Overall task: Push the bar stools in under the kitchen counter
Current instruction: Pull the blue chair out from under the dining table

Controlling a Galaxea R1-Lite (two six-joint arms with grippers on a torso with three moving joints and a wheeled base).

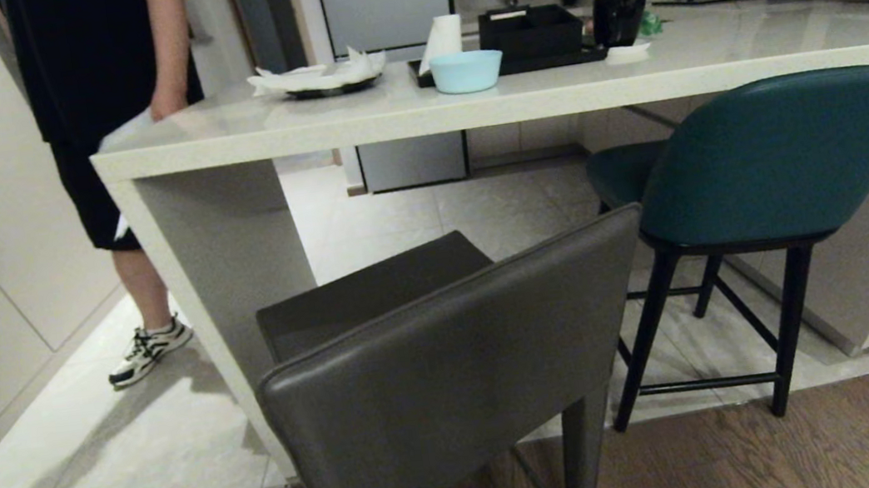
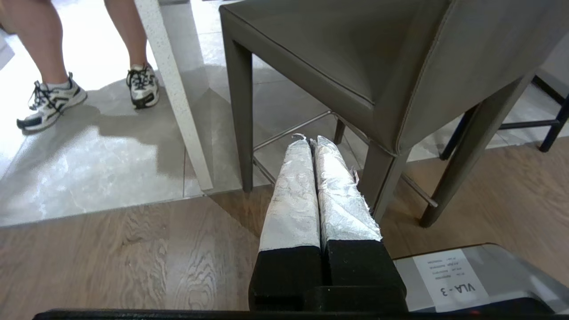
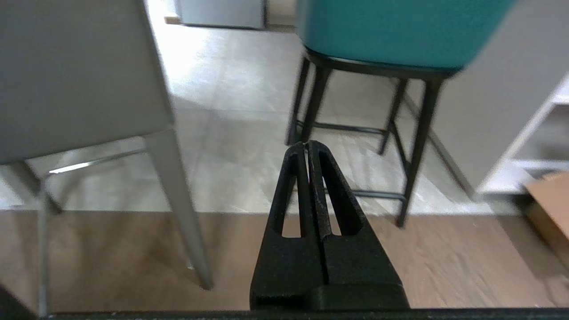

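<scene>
Room: kitchen with pale floor tiles point(image 1: 397, 215) meeting wood flooring point(image 1: 764, 452) along the bottom of the head view.
Counter: the kitchen counter point(image 1: 549, 94) runs across the upper half of the head view, off-white and thick-edged, its slab side panel point(image 1: 225, 246) dropping at centre left.
Grey stool: the dark grey stool point(image 1: 452, 376) fills the lower centre, boxy back toward the camera, seat only partly under the counter edge.
Teal stool: the teal stool point(image 1: 775, 149) stands at right on thin black legs, curved shell back, seat tucked partly beneath the counter.
Left gripper: left gripper point(image 2: 311, 141), foil-wrapped fingers point(image 2: 293, 186) pressed together, tips low by the grey stool's legs and chrome footrest point(image 2: 289, 131), below the seat.
Right gripper: right gripper point(image 3: 307, 144), black fingers pressed together, pointing between the two stools, apart from both.
Person: a person point(image 1: 106, 111) stands at upper left beside the counter's end.
On counter: a light blue bowl point(image 1: 466, 72) near the front edge.
</scene>
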